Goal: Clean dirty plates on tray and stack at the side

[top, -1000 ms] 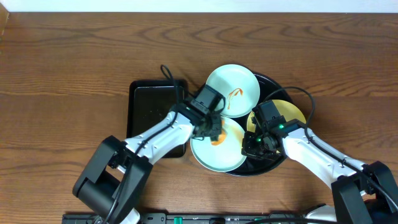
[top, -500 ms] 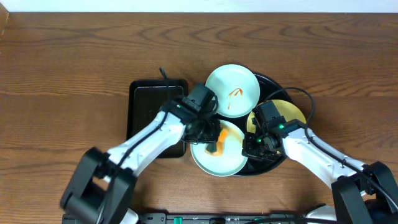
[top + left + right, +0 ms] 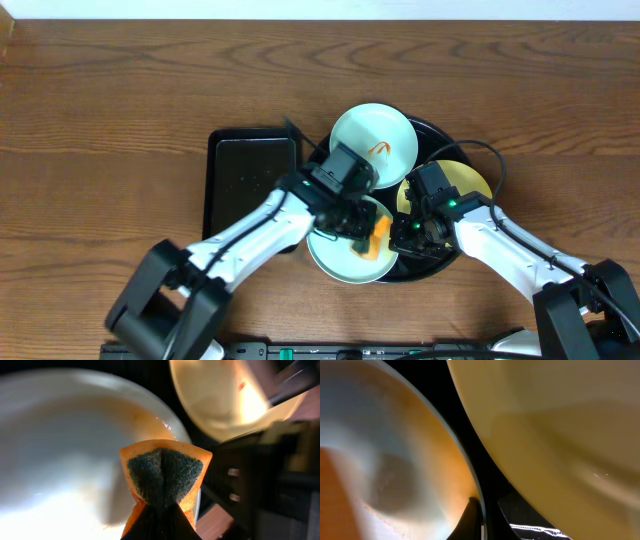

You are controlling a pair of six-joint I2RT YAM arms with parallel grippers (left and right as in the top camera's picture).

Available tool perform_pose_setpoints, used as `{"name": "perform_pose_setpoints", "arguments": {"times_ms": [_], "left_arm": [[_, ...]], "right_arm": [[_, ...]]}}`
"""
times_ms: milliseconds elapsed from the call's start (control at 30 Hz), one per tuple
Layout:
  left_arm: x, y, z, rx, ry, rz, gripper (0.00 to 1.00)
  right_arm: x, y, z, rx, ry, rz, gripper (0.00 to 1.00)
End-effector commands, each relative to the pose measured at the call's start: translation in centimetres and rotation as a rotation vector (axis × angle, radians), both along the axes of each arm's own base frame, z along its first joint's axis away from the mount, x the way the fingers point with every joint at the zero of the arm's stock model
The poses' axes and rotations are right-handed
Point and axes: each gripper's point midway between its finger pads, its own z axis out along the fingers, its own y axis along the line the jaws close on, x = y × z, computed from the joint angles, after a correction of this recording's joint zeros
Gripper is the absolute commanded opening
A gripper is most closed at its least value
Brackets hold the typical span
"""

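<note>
Left end effector [image 3: 358, 232] clamps sponge [image 3: 165, 475] on mint plate [image 3: 335, 258] at tray's [image 3: 432, 262] near edge; right end effector [image 3: 405, 238] pinches its rim. Risk: scrubbing force pulls rim free.

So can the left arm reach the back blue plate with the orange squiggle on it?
Probably yes. The back plate lies open, nothing on top, right beside the left gripper, which is pinching the sponge over the front plate. The right gripper seems to hold that plate's rim, off to the side.
</note>
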Motion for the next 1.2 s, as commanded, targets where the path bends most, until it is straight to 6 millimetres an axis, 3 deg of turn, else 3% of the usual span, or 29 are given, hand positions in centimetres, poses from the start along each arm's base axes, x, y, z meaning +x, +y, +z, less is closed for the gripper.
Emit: {"name": "perform_pose_setpoints", "arguments": {"times_ms": [0,67,133,267,467,600,733,800,967,1100,1167], "left_arm": [[-0.1,0.8,-2.5,0.098,0.003,0.013,0.07],[0.4,1.6,-3.4,0.153,-0.013,0.032,0.08],[1.8,3.8,-4.1,0.256,-0.069,0.084,0.07],[4.0,6.5,-3.8,0.324,-0.114,0.168,0.07],[5.4,6.8,0.5,0.170,-0.130,0.201,0.08],[6.2,8.4,4.2,0.121,-0.193,0.259,0.07],[6.7,10.8,6.5,0.115,-0.237,0.324,0.08],[7.1,13.0,6.6,0.165,-0.245,0.377,0.08],[7.7,18.2,5.2,0.310,-0.212,0.500,0.08],[8.0,20.3,3.8,0.361,-0.173,0.552,0.08],[8.0,20.9,3.0,0.376,-0.148,0.565,0.08]], "right_arm": [[-1.4,-1.1,-1.4,-0.064,0.041,0.015,0.01],[-1.4,-1.1,-1.4,-0.064,0.041,0.015,0.01],[-1.4,-1.1,-1.4,-0.064,0.041,0.015,0.01],[-1.5,-1.2,-1.4,-0.067,0.045,0.016,0.01],[-1.5,-1.2,-1.4,-0.066,0.043,0.015,0.01],[-1.5,-1.2,-1.4,-0.066,0.044,0.015,0.01],[-1.3,-1.1,-1.4,-0.063,0.037,0.015,0.21],[-1.2,-1.0,-1.4,-0.060,0.031,0.015,0.22],[-1.1,-0.8,-1.4,-0.057,0.022,0.022,0.13],[-0.9,-0.5,-1.3,-0.051,0.010,0.028,0.01],[-0.8,-0.5,-1.3,-0.049,0.004,0.029,0.01]]}}
